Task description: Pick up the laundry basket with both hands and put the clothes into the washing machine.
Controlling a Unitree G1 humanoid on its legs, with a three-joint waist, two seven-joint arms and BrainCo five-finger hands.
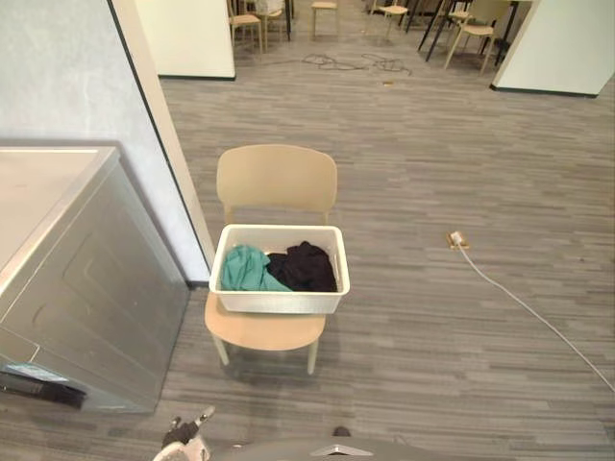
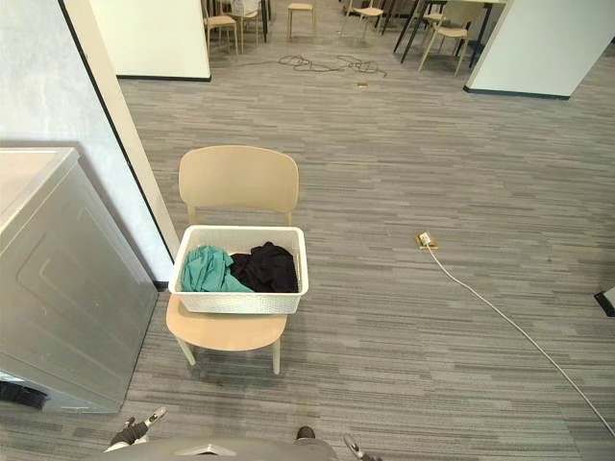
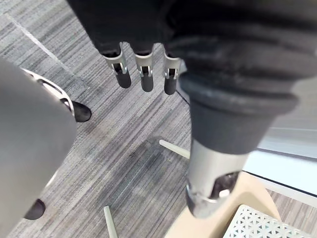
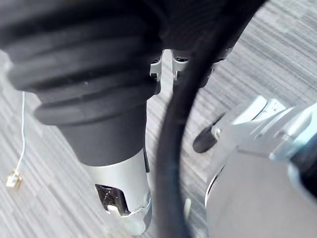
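A white perforated laundry basket [image 1: 279, 300] stands on the seat of a beige chair [image 1: 276, 178] straight ahead. Inside it lie a teal garment [image 1: 245, 269] on the left and a black garment [image 1: 303, 267] on the right. The grey washing machine [image 1: 86, 288] stands to the chair's left, seen from its side and top. My left hand [image 1: 187, 437] hangs low at the view's bottom edge, well short of the chair, fingers [image 3: 143, 74] straight and empty. One basket corner [image 3: 262, 225] shows past it. My right hand [image 2: 354, 448] hangs low on the other side, thumb [image 4: 124, 198] relaxed, holding nothing.
A white wall panel [image 1: 144, 125] rises behind the washing machine, close to the chair's left. A white cable with a plug [image 1: 457, 238] runs across the floor to the right. More chairs [image 1: 245, 21] and loose cables [image 1: 351, 62] are far back.
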